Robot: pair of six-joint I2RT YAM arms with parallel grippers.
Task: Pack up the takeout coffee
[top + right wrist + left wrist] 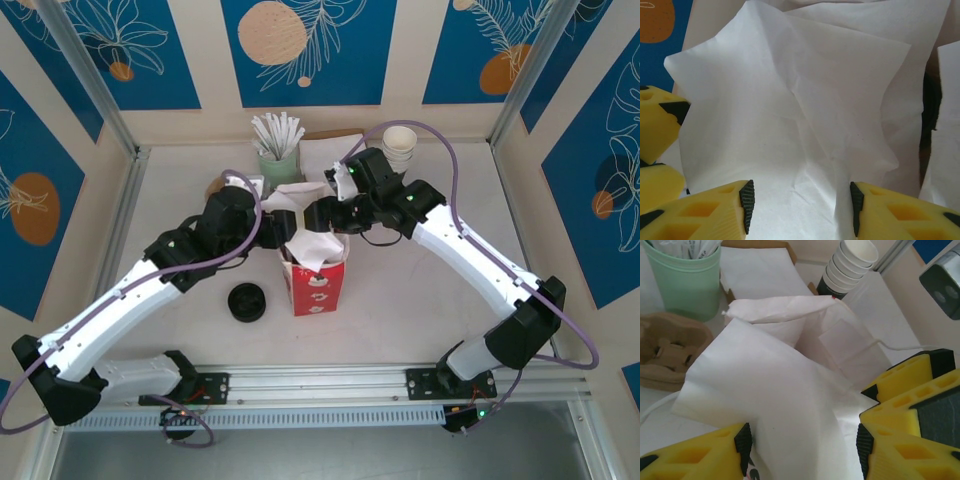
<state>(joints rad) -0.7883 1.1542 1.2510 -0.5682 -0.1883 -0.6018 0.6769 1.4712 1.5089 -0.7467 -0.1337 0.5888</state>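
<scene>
The red-and-white bag [318,285] stands upright in the middle of the table, its white paper top [770,390] crumpled and spread. Both grippers meet over that top. My left gripper [802,447] comes in from the left [283,225], jaws apart, with the white paper lying between its pads. My right gripper [801,207] comes in from the right [325,213], jaws also apart around a fold of the same paper [805,100]. Neither pair of pads visibly pinches the paper. The takeout coffee is out of view.
A loose black lid [247,302] lies left of the bag. Behind it stand a green cup of sticks [277,160], a stack of white cups [400,147] and a brown cardboard carrier [670,350]. Walls close off three sides.
</scene>
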